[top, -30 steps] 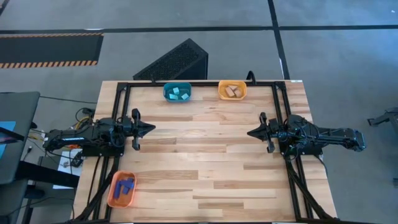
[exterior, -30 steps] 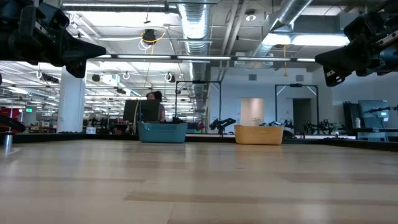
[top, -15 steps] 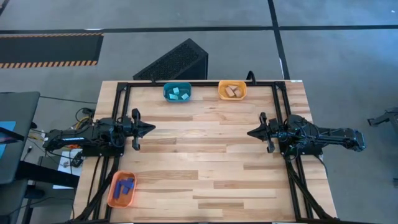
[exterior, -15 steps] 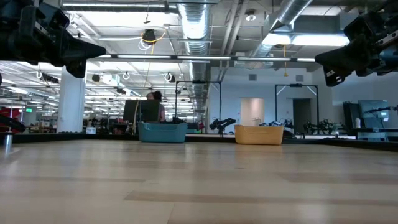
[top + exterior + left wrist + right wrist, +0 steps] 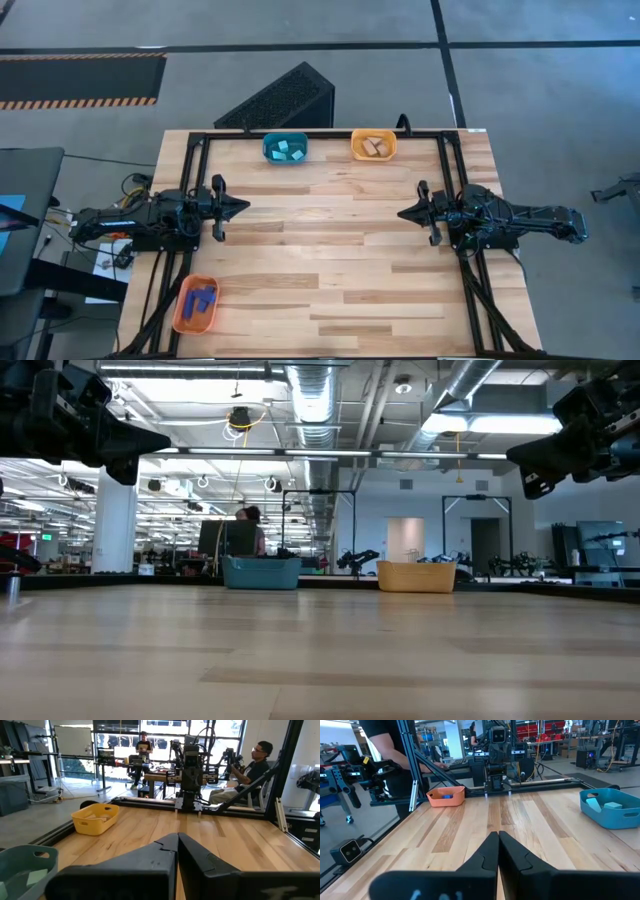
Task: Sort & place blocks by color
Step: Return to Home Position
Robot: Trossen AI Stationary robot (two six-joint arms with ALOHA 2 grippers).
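Homing step. Left gripper (image 5: 240,207), right gripper (image 5: 404,212): fingers together, empty, facing each other. Dark blue blocks (image 5: 201,298) lie in orange bin (image 5: 178,312) on the near side of left gripper; cyan blocks (image 5: 288,149) and tan blocks (image 5: 375,147) well aside of both. Advise slow, level retraction, jaws closed.

High camera looks straight down; low, level across; my wrist cameras face each other over the table (image 5: 330,230).
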